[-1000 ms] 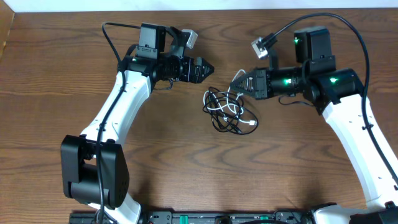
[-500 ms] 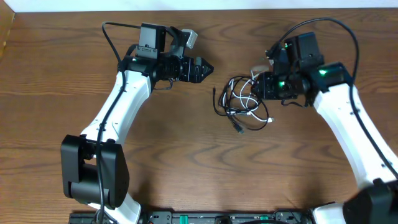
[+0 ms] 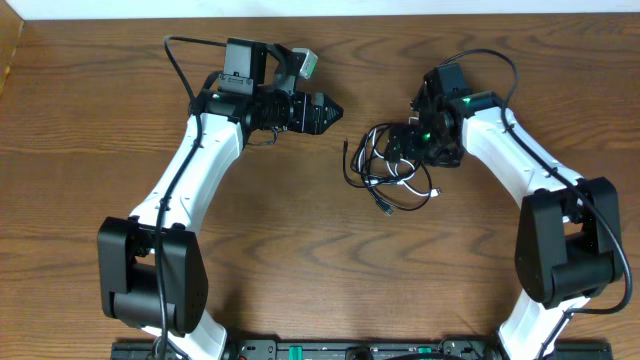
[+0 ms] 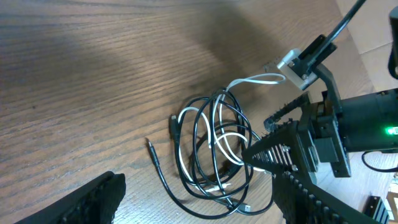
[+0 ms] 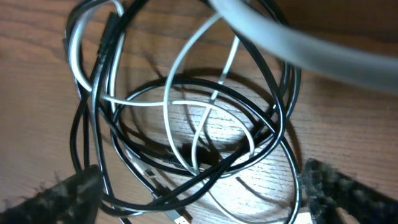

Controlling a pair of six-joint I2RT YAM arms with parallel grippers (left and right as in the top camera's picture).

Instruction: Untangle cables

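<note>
The cables (image 3: 385,172), black cords and a white one wound into a loose bundle, lie on the wooden table (image 3: 300,250) in the middle right. My right gripper (image 3: 402,150) hovers over the bundle's right side. In the right wrist view the gripper (image 5: 205,202) is open, its fingers on either side of the cables (image 5: 186,124), which rest on the wood. My left gripper (image 3: 338,110) is open to the upper left of the bundle, apart from it. In the left wrist view the cables (image 4: 214,143) lie ahead of that gripper (image 4: 199,208), with a black plug end (image 4: 150,144) pointing left.
A loop of the white cable crosses the top of the right wrist view above the bundle. The right arm's camera housing (image 4: 301,62) stands just beyond the cables. The table's far edge (image 3: 320,14) runs along the top.
The right gripper, shut on the bundle a second ago, let it go a little to the right and then came down over it. The left arm has not moved.
</note>
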